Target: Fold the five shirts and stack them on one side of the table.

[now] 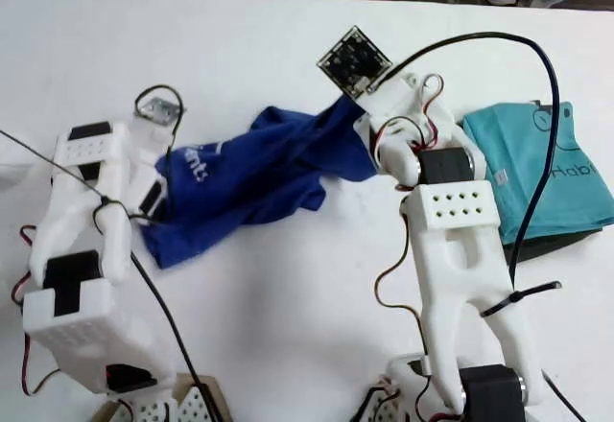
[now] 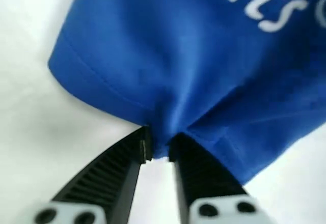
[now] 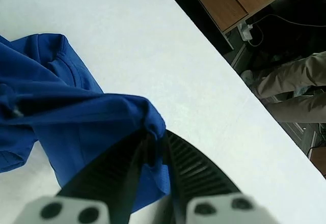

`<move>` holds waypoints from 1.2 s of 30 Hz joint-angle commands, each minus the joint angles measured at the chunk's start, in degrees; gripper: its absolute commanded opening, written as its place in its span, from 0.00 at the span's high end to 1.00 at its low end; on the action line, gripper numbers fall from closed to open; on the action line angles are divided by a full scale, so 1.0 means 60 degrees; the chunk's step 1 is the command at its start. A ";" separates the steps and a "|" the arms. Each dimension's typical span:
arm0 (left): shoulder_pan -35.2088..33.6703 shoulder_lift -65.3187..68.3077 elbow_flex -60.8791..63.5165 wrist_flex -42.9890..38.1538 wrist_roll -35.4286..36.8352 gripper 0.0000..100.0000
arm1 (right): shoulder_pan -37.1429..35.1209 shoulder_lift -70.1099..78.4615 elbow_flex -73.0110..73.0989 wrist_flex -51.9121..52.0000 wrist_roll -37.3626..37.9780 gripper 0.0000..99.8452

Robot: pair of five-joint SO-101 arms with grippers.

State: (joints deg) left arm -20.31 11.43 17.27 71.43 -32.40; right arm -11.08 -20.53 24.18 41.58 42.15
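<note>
A blue shirt (image 1: 259, 173) with white print lies crumpled across the middle of the white table (image 1: 288, 326), stretched between the two arms. My left gripper (image 2: 158, 150) is shut on the blue shirt's (image 2: 204, 71) hem at its left end (image 1: 158, 213). My right gripper (image 3: 155, 142) is shut on a bunched fold of the blue shirt (image 3: 66, 107) at its right end, lifted a little above the table near the arm's camera (image 1: 357, 60). A folded teal shirt (image 1: 542, 168) rests on something dark at the table's right side.
The right arm's white body (image 1: 460, 278) reaches up from the front edge, with a black cable (image 1: 547, 86) arching over it. The table's far edge (image 3: 204, 35) borders wooden drawers (image 3: 234, 0). Bare white tabletop spreads at the back left and front centre.
</note>
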 commanded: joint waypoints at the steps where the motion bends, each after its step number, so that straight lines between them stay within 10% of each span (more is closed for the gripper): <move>1: -0.0044 -0.0733 -0.0110 0.0132 -0.0088 0.97 | -0.0051 -0.0037 -0.0264 -0.0227 0.0015 0.98; 19: -0.0059 -0.0777 -0.1033 0.0659 -0.0088 0.86 | -0.0051 -0.0037 -0.0264 -0.0227 0.0000 0.98; 36: -0.0059 -0.0835 -0.1385 0.0689 -0.0088 0.97 | -0.0051 -0.0037 -0.0264 -0.0227 0.0044 0.98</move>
State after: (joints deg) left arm -20.31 10.11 12.53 75.03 -32.40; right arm -11.08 -20.53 24.18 41.58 42.24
